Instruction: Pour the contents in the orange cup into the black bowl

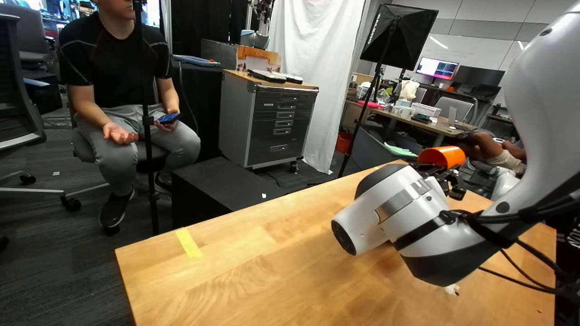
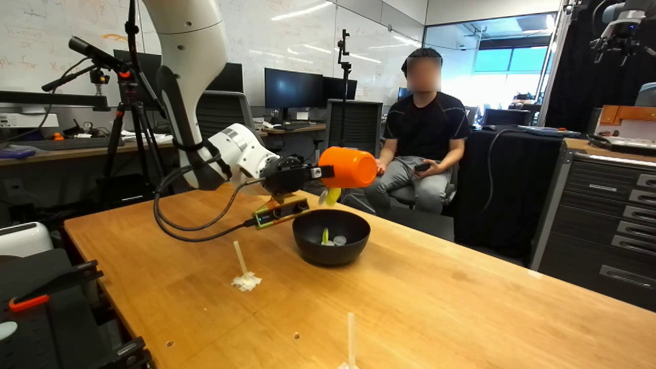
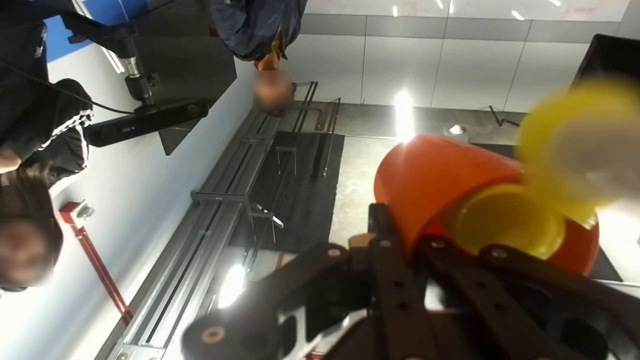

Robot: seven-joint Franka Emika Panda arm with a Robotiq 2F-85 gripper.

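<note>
The orange cup (image 1: 442, 157) lies tipped on its side in the air. In an exterior view the cup (image 2: 348, 168) is above the black bowl (image 2: 332, 256), base to the right. My gripper (image 2: 323, 172) is shut on the cup's wall; in the wrist view (image 3: 407, 240) one finger is outside and one at the mouth. Contents, yellow and whitish pieces (image 2: 333, 196), are in the air below the cup. More contents (image 2: 333, 239) lie in the bowl. The wrist view shows a yellow piece (image 3: 505, 220) inside the cup (image 3: 435, 175) and blurred pieces (image 3: 590, 150) outside its mouth.
The wrist camera (image 2: 281, 211) hangs under the gripper near the bowl's rim, with a looping cable (image 2: 205, 240). Thin upright sticks (image 2: 241, 259) are taped to the wooden table (image 2: 435, 307). Yellow tape (image 1: 189, 243) marks its edge. A person (image 2: 428, 128) sits beyond the table.
</note>
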